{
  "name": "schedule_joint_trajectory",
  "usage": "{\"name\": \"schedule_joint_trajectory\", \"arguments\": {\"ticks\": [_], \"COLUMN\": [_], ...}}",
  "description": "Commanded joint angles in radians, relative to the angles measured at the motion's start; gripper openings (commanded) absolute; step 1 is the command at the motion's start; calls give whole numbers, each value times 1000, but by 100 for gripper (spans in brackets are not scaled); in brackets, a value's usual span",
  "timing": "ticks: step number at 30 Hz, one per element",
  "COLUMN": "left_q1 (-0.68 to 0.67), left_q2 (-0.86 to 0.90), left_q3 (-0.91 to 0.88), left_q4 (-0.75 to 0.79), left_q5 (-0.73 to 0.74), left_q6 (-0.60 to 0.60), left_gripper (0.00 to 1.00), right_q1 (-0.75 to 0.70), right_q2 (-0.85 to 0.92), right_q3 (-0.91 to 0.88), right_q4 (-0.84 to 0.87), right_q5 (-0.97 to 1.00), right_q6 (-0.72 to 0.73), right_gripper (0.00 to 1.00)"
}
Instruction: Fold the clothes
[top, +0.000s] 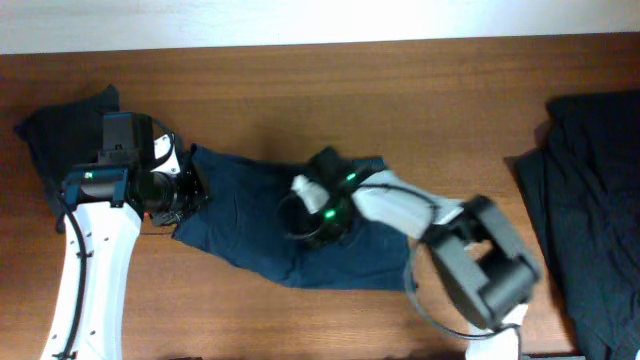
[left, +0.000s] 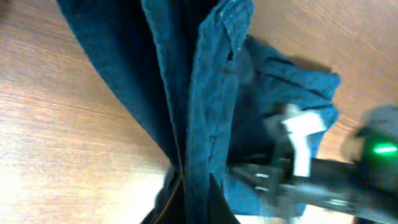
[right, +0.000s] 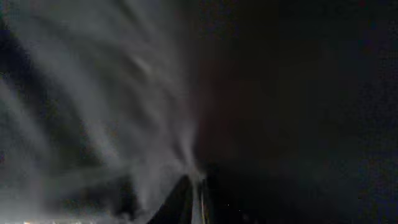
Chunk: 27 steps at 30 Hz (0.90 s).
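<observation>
Mid-desk, a bit twd the left edge, the shorts (top: 250, 225) lie creased on the wood desk (top: 430, 90), their left end held up off it. Left claw (top: 190, 195) is at their left-hand end, clamped on the hem. Left wrist cam confirms: blue cloth (left: 205, 93) funnels down into the pinch at the bottom of shot. Right claw (top: 318, 212) sits on the middle of the shorts, w/ a small bunch of fabric humped up just beside it. Right wrist cam is v. dark, but creases in the cloth (right: 112, 112) run together at the fingertips, so it's closed on fabric too. Another dark garment (top: 55, 135) lies by the far-left corner, next to the left arm. A pile of dark clothes (top: 590, 200) sits along the right edge, well apart.
</observation>
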Motion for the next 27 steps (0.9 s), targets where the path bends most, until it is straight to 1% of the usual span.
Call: {"name": "schedule_joint_trajectory", "arguments": {"ticks": [1, 4, 5, 7, 9, 13, 15, 17, 19, 22, 27], "left_q1": [-1, -1, -1, -1, -1, -35, -115, -231, -326, -460, -596], "left_q2": [-19, -19, -19, -19, -19, -19, -19, -17, -17, -4, 115], "left_q3": [14, 14, 14, 15, 15, 14, 14, 14, 13, 8, 8], "left_q4": [3, 8, 19, 48, 52, 52, 51, 52, 68, 109, 254], "left_q5": [-46, -86, -113, -119, -90, 58, 67, 64, 64, -3, -4], "left_q6": [19, 19, 19, 19, 19, 19, 10, -27, -31, -179, -340], "left_gripper": [1, 0, 1, 0, 0, 0, 1, 1, 0, 0, 0], "right_q1": [-142, -268, -299, -315, -314, -314, -314, -314, -314, -314, -314], "right_q2": [-148, -157, -151, -141, -140, -138, -138, -138, -138, -138, -138], "right_q3": [27, 19, -6, -69, -133, -206, -209, -209, -209, -209, -209], "right_q4": [-150, -327, -348, -330, -262, -154, -151, -144, -137, -137, -141], "right_q5": [148, 344, 359, 361, 361, 359, 359, 359, 359, 359, 359], "right_q6": [-64, -66, -113, -144, -139, -124, -124, -119, -101, -98, -98], "right_gripper": [11, 14, 13, 14, 14, 15, 15, 15, 15, 14, 14]}}
